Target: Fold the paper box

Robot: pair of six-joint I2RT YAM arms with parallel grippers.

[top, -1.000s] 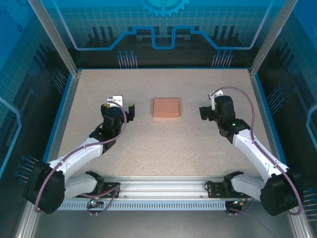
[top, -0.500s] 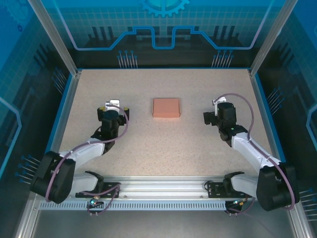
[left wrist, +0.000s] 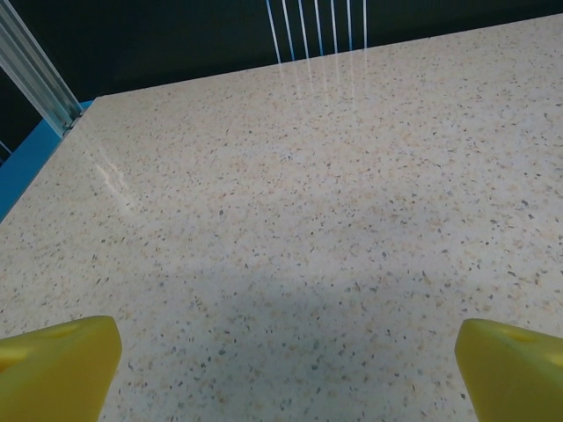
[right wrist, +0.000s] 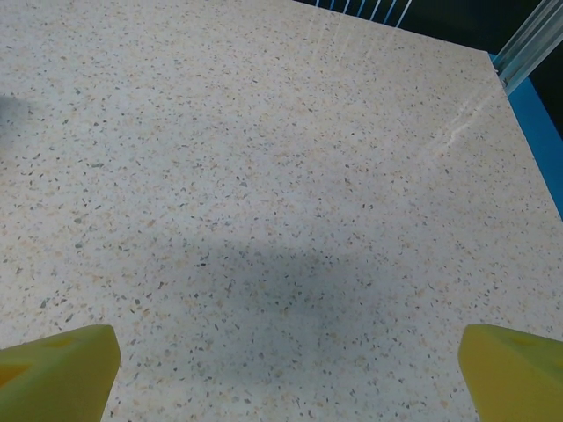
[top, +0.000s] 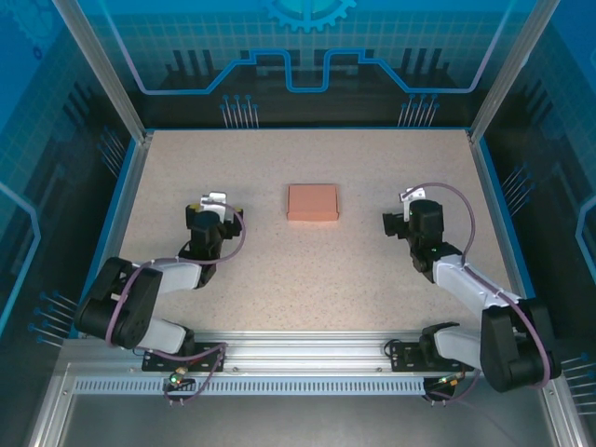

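Lying flat on the speckled tabletop [top: 307, 279], the paper box [top: 313, 202] is a closed salmon-pink rectangle in the middle of the far half, its edges square to the tabletop's sides. Bare surface surrounds it, and it lies apart from both arms.

The left end effector [top: 213, 209] sits well to the box's left and slightly nearer the bases, and it is released. In the left wrist view its yellow fingertips [left wrist: 57, 365] stand wide apart at the bottom corners, with speckled tabletop between them. The right end effector [top: 408, 217] mirrors it, well to the box's right. It too is released, with its yellow fingertips [right wrist: 515, 369] spread to the corners of the right wrist view over bare tabletop.

A grey-purple cable [top: 466, 200] loops along each arm. A blue rim [top: 126, 200] edges the tabletop, and aluminium posts [top: 98, 70] rise at the far corners. An aluminium rail [top: 307, 354] runs along the near edge between the arm bases. The back panel [top: 307, 56] carries blue circuit-style lines and part of a gear graphic [top: 310, 11].
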